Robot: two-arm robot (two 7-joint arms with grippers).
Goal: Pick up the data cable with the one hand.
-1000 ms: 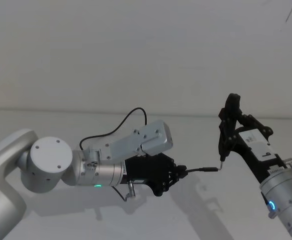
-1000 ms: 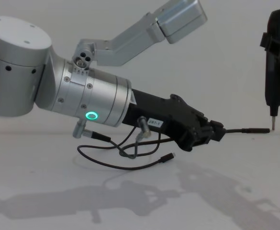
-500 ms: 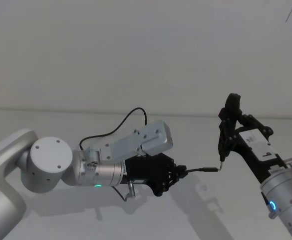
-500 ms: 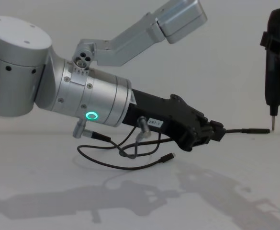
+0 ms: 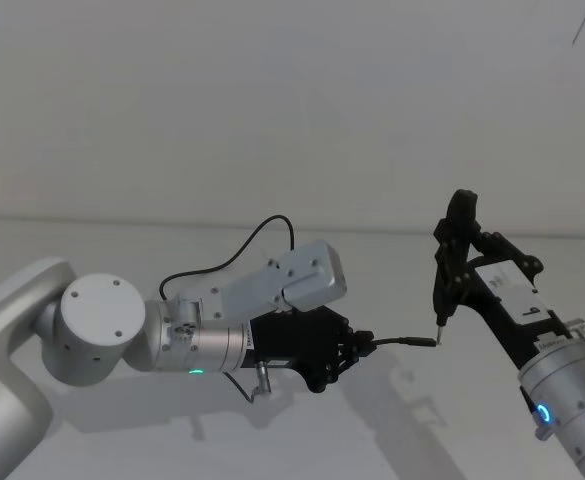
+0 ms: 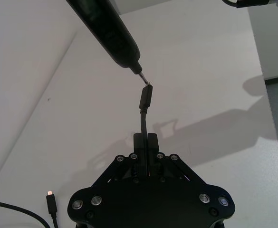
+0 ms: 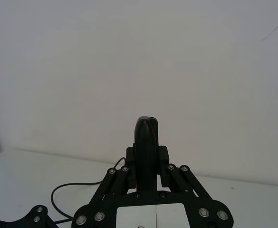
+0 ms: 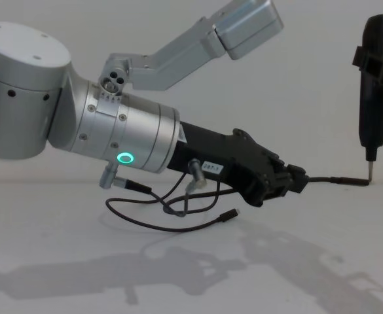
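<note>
Left arm: silver cylinder [image 8: 122, 137] with green light ring [image 8: 124, 157] — entering from the left edge in head and chest views, angled forward and slightly down over the white surface [image 8: 191, 275]. Silver bracket [image 8: 198, 39] rising above the cylinder toward upper right.

Left hand [image 8: 294, 182]: black, two-jawed, with small white label [image 8: 211, 168]; jaws pressed together on the data cable [image 8: 158, 226] near its slim black plug [image 8: 348, 180]. Plug end held out level beyond the fingertips, clear of the surface. From the left wrist, fingers [image 6: 153, 141] seen pinching the cord, with the plug [image 6: 145, 97] projecting straight ahead.

Data cable, remainder: thin black cord hanging from the hand in a loose curl below the cylinder, held above the surface and ending in a small silver-tipped plug [image 8: 234, 214]. In the head view, a further loop [image 5: 257, 240] arching up behind the bracket. Short grey wire [image 8: 178, 206] with silver barrel plug [image 8: 196, 167] dangling beside the label.

Right hand [image 5: 455, 265]: at the right, clamped on a narrow upright black tool [image 8: 373, 85], pointed tip [image 8: 370, 171] downward — tip just beside, perhaps touching, the end of the held plug. Blue light ring [image 5: 544, 412] on the right arm's silver wrist.
</note>
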